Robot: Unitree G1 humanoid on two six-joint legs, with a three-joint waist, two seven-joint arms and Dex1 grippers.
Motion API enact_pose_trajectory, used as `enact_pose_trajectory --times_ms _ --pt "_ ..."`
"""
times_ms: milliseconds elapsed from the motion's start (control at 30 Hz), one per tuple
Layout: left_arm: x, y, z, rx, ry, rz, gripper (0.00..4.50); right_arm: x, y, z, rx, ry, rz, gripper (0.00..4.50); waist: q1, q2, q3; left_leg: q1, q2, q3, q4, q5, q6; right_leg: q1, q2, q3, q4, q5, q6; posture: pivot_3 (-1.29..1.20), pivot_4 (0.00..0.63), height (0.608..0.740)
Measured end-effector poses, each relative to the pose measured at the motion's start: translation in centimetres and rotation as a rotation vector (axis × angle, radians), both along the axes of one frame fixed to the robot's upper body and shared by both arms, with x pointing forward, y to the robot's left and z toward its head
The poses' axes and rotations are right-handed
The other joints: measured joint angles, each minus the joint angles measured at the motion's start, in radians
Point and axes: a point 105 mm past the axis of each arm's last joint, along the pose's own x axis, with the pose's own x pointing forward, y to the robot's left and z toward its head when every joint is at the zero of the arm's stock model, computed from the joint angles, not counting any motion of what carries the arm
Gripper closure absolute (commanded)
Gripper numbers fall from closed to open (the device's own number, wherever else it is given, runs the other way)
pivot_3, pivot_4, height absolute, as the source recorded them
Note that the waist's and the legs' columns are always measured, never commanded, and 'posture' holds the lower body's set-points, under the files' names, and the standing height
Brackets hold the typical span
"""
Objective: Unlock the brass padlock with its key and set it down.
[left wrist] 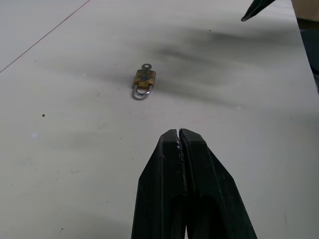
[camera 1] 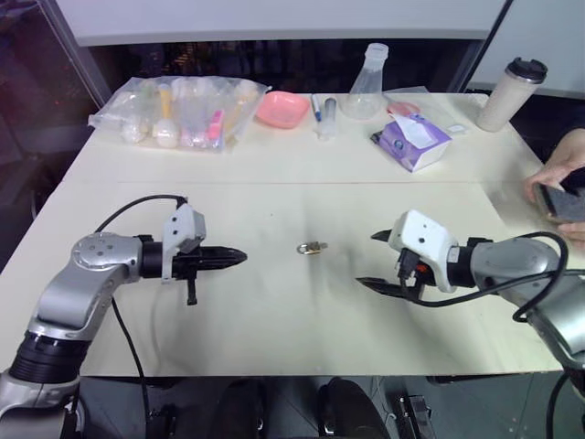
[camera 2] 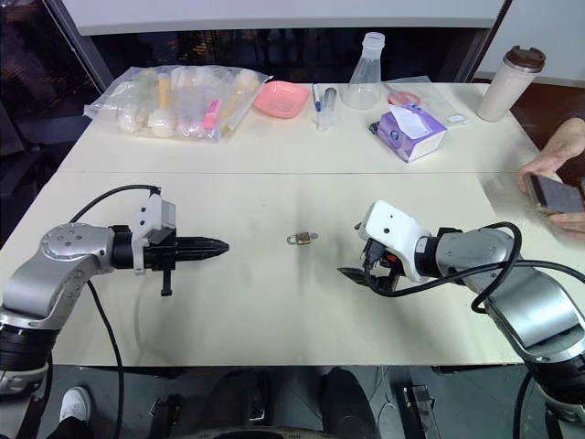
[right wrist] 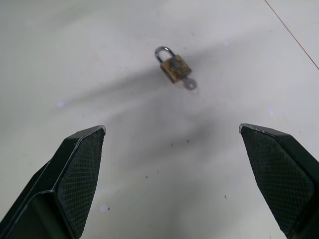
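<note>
A small brass padlock (camera 1: 312,248) (key in its base) lies flat on the table (camera 1: 274,165) between the clenched left gripper (camera 1: 239,257) and the wide-spread, empty right gripper (camera 1: 373,260).

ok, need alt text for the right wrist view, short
A small brass padlock with a key in it lies flat on a pale table, untouched. The right end effector faces it with both black fingers spread wide, one either side of the foreground, well short of the lock.
</note>
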Motion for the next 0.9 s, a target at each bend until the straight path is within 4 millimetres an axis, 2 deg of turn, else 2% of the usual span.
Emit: enact_pose_trajectory --times_ms 267,567,733,900 --pt "0.0 0.1 -0.3 -0.002 0.005 0.023 4.50 -0.2 0.6 -0.5 -0.017 0.009 0.038 0.03 0.000 0.000 0.000 0.000 0.000 0.000 0.000 0.000 0.000 0.000 0.000 0.000 0.000 0.000 0.000 0.00 0.150 0.715" --pt "0.2 0.0 -0.1 -0.003 -0.013 0.026 4.50 0.9 0.7 -0.7 -0.026 -0.013 0.048 0.03 0.000 0.000 0.000 0.000 0.000 0.000 0.000 0.000 0.000 0.000 0.000 0.000 0.000 0.000 0.000 0.00 0.150 0.715" --pt "1.1 -0.4 0.0 -0.003 -0.048 0.019 4.50 1.5 0.5 -0.9 -0.028 -0.016 0.035 0.03 0.000 0.000 0.000 0.000 0.000 0.000 0.000 0.000 0.000 0.000 0.000 0.000 0.000 0.000 0.000 0.00 0.150 0.715" --pt "2.1 -1.6 0.0 -0.003 -0.084 -0.011 4.50 1.6 0.6 -0.7 -0.028 -0.026 0.040 0.03 0.002 0.000 0.000 0.000 0.000 0.000 0.001 0.000 0.000 0.000 0.000 0.000 0.000 0.000 0.000 0.00 0.150 0.715"
